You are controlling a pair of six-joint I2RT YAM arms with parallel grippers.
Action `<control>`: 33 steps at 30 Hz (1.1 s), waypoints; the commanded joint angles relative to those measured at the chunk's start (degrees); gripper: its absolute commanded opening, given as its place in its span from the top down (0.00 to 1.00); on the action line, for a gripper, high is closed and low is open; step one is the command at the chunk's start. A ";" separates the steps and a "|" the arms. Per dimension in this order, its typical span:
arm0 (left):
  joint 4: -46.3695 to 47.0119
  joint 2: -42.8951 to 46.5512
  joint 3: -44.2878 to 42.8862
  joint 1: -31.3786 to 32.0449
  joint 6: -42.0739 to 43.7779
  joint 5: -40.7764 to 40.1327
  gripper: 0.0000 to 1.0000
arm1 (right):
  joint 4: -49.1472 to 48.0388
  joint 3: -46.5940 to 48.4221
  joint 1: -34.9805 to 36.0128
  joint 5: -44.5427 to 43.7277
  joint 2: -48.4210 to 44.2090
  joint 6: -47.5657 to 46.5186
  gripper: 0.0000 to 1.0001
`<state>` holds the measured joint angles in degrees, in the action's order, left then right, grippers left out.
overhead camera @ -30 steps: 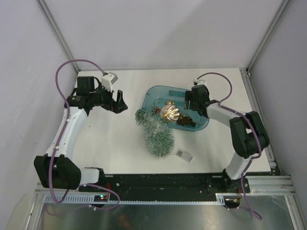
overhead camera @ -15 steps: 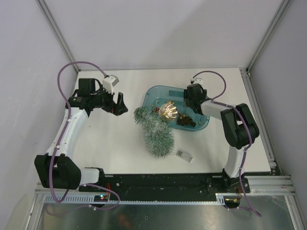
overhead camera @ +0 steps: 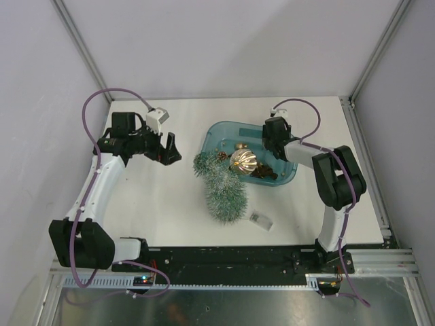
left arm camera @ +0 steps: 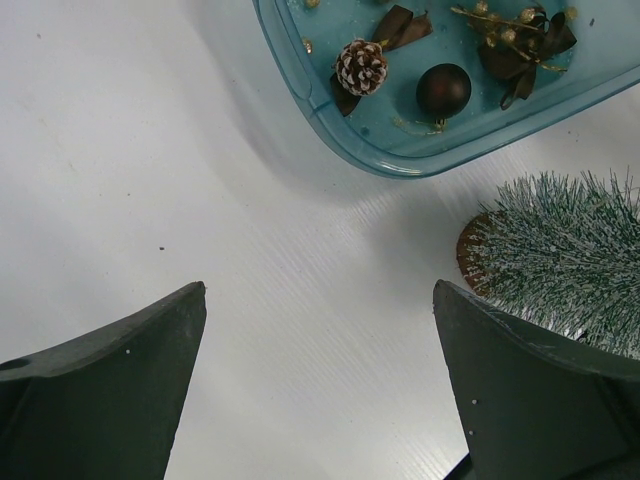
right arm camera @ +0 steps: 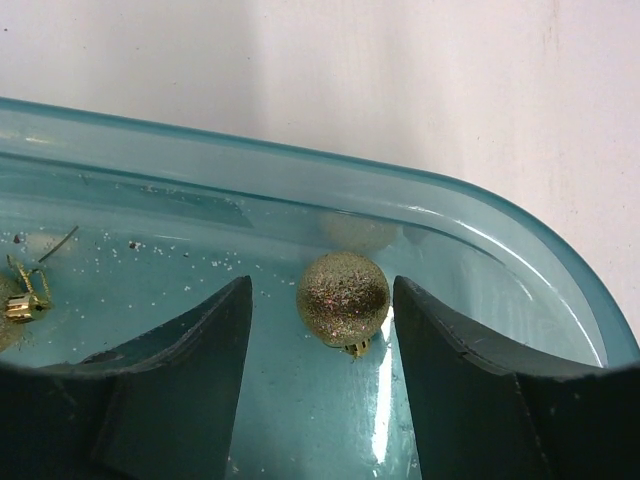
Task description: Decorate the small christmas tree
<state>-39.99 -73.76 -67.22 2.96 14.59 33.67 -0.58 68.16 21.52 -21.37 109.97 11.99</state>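
The small christmas tree (overhead camera: 221,187) stands upright on the white table, just in front of the teal tub (overhead camera: 291,178). Its wood base and frosted bristles show in the left wrist view (left arm camera: 560,255). My left gripper (overhead camera: 170,149) is open and empty over bare table left of the tree, as its own view (left arm camera: 320,290) shows. My right gripper (overhead camera: 272,148) is open inside the tub's back corner. Its jaws stand either side of a small gold glitter ball (right arm camera: 343,298) without touching it. A large ribbed gold ornament (overhead camera: 242,159) hangs from the tree over the tub.
The tub also holds a frosted pinecone (left arm camera: 358,67), a dark brown ball (left arm camera: 443,90) and brown bows with gold sprigs (left arm camera: 520,40). A small clear item (overhead camera: 260,220) lies on the table right of the tree. Metal frame posts and grey walls surround the table.
My right gripper has moved a little back and left inside the tub, with its arm folding closer. The large gold ornament and the tree shifted slightly. The left arm has barely moved.
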 commanded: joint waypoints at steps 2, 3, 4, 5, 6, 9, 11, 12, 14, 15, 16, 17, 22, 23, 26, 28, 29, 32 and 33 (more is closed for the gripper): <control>0.84 2.87 0.46 -0.42 1.06 1.99 0.00 | 0.30 1.98 -0.64 -0.43 0.13 0.93 0.37; 0.86 2.98 0.53 -0.42 1.06 2.09 0.00 | 0.31 1.98 -0.80 -0.30 0.36 1.06 0.37; 0.87 3.08 0.57 -0.41 1.14 2.10 0.00 | 0.31 1.98 -1.05 -0.06 0.52 1.22 0.37; 0.83 3.09 0.63 -0.41 1.14 2.14 0.00 | 0.31 1.98 -1.22 0.50 0.69 1.38 0.39; 0.90 3.13 0.61 -0.41 1.14 2.17 0.00 | 0.31 1.98 -1.57 1.00 0.77 1.73 0.41; 0.87 3.03 0.41 -0.41 1.23 2.13 0.00 | 0.32 1.95 -2.36 2.61 0.59 2.39 0.51; 0.90 2.99 0.36 -0.48 1.34 2.00 0.00 | 0.32 1.97 -2.49 3.05 0.18 2.42 0.54; 0.93 3.00 0.35 -0.45 1.37 1.87 0.00 | 0.32 1.97 -2.51 3.25 -0.10 2.47 0.55; 0.96 2.96 0.43 -0.46 1.33 1.74 0.00 | 1.37 1.98 -2.42 3.56 -0.74 2.57 0.56; 0.96 2.98 0.47 -0.44 1.33 1.66 0.00 | 1.99 1.98 -2.34 3.72 -1.31 2.76 0.57; 0.96 2.95 0.49 -0.43 1.28 1.61 0.00 | 2.73 1.98 -2.26 3.84 -2.07 2.90 0.57; 0.96 2.93 0.50 -0.42 1.30 1.59 0.00 | 3.37 1.98 -2.09 4.03 -2.80 3.06 0.58; 1.00 2.85 0.71 -0.41 1.23 1.73 0.00 | 5.43 0.41 -0.74 5.33 -10.23 3.76 0.60; 1.16 2.84 0.79 -0.41 1.10 1.83 0.00 | 5.78 -0.26 -0.62 5.88 -12.16 4.32 0.61; 1.56 3.21 1.28 -0.41 0.88 1.86 0.00 | 7.03 -3.10 -0.92 9.27 -19.73 6.29 0.61; 1.73 3.50 1.63 -0.41 0.88 1.97 0.00 | 7.88 -6.02 -1.30 11.81 -25.74 8.12 0.61; 1.83 3.65 1.73 -0.41 0.88 2.04 0.00 | 8.54 -7.87 -1.43 12.90 -29.80 8.87 0.62; 2.03 3.95 2.08 -0.41 0.91 2.42 0.00 | 10.11 -14.03 -1.64 17.40 -40.64 11.81 0.62; 2.07 4.05 2.18 -0.41 0.85 2.70 0.00 | 11.10 -15.78 -1.65 18.94 -45.07 12.74 0.62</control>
<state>-39.59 -72.12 -65.30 2.94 15.05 34.72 6.98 58.26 20.21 -8.80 76.64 19.97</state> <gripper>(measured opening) 0.996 0.397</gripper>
